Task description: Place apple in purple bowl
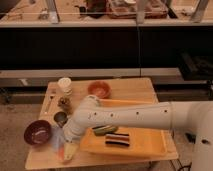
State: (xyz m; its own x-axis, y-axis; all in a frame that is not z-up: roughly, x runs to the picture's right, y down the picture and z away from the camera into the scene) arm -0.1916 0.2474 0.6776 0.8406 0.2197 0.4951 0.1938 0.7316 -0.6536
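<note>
We find the gripper lowered at the near edge of the table, directly over the apple. The apple lies on the tabletop just beside the purple bowl, outside it. We cannot tell whether the gripper is wide or closed.
</note>
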